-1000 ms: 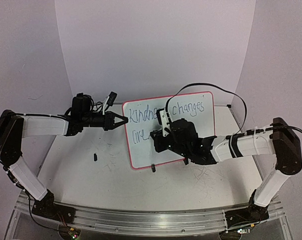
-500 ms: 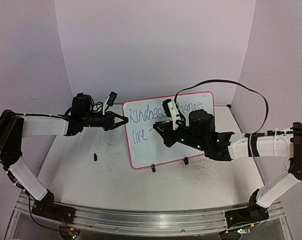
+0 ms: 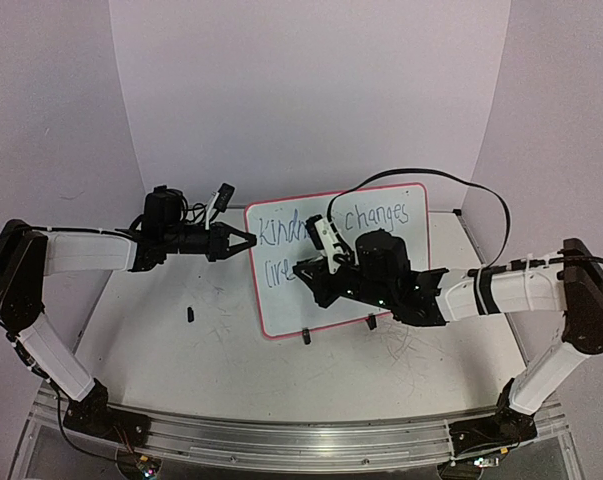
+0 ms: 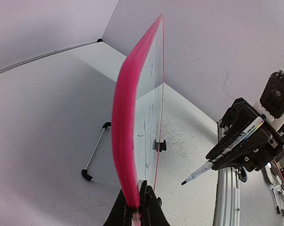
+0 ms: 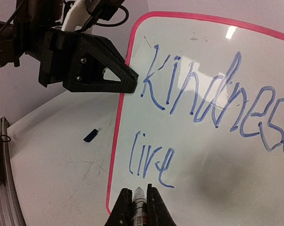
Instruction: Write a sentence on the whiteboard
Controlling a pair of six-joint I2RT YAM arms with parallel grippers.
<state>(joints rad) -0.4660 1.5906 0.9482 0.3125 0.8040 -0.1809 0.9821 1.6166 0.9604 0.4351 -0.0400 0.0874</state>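
Whiteboard (image 3: 281, 305) stands on the table (image 3: 181, 350), left gripper (image 3: 249, 241) clamped on its left edge. Overhead, the right arm (image 3: 501, 290) hides part of the sentence (image 3: 381, 216). The right wrist view shows "live", with the right gripper (image 5: 138, 207) clenching a marker (image 5: 139, 197) near that word.

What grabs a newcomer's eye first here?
A pink-framed whiteboard stands upright in the middle of the table, bearing blue writing: "Kindness changes", with "live" beneath. The left fingers pinch its left edge; the right fingers hold a marker, tip near "live".
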